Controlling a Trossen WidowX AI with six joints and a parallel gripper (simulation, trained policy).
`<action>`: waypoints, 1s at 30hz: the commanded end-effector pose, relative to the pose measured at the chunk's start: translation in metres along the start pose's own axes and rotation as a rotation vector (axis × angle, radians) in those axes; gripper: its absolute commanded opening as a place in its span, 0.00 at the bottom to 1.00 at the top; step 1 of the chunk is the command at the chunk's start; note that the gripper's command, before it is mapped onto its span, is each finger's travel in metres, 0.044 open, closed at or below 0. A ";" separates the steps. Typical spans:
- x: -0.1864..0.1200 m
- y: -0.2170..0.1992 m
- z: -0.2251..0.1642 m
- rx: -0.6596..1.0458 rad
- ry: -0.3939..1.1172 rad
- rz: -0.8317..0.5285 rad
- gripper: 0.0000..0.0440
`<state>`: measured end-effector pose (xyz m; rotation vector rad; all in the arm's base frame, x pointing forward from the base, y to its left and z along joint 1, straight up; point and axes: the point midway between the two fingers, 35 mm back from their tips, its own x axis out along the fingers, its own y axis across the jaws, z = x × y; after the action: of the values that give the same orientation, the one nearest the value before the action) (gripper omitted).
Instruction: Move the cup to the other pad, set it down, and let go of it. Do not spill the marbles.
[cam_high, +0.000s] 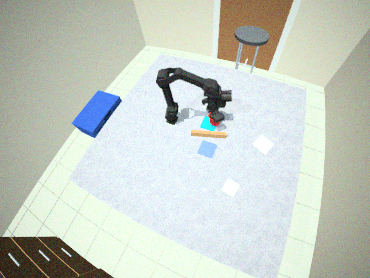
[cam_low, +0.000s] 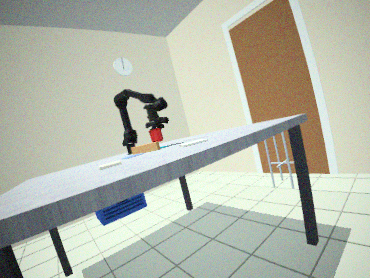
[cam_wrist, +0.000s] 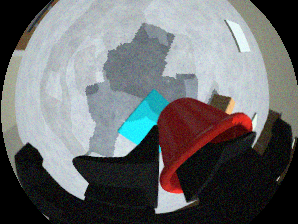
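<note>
Gripper (cam_high: 216, 118) (cam_low: 157, 126) (cam_wrist: 167, 162): closed on the cup's wall; my far fingertip is partly obscured.
Red cup (cam_high: 214, 121) (cam_low: 156, 135) (cam_wrist: 192, 127): held above the table, near the cyan pad (cam_high: 208, 123) (cam_wrist: 145, 117); interior contents indiscernible.
Wooden bar (cam_high: 208, 134) (cam_low: 145, 149) (cam_wrist: 220, 104): partly hidden from my wrist view.

Near the middle of the top view, a long wooden bar (cam_high: 208, 134) (cam_low: 145, 148) (cam_wrist: 218, 103), like a little wall between the bright teal pad (cam_high: 206, 124) (cam_wrist: 141, 120) and the blue pad (cam_high: 207, 149) (cam_low: 132, 156). No way straight across down low; open air over the top, and open ways round the left and right ends. Just above the bar in the top view, some room taken up by the red cup (cam_high: 213, 122) (cam_low: 156, 134) (cam_wrist: 185, 125) and the black gripper (cam_high: 216, 118) (cam_low: 156, 127) (cam_wrist: 206, 131). Upper middle, the bent black arm (cam_high: 192, 78) (cam_low: 137, 95), with a gap under the bend. Right and lower right, only flat white squares (cam_high: 263, 144) (cam_high: 230, 187), low enough to pass over.
</note>
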<state>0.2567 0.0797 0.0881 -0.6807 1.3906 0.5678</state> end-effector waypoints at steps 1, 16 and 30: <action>0.010 0.007 -0.007 0.009 0.008 -0.006 0.00; 0.031 0.021 -0.022 0.027 0.014 -0.012 0.08; 0.013 0.019 -0.017 0.048 -0.110 -0.015 0.37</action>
<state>0.2359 0.0798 0.0705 -0.6280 1.3088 0.5394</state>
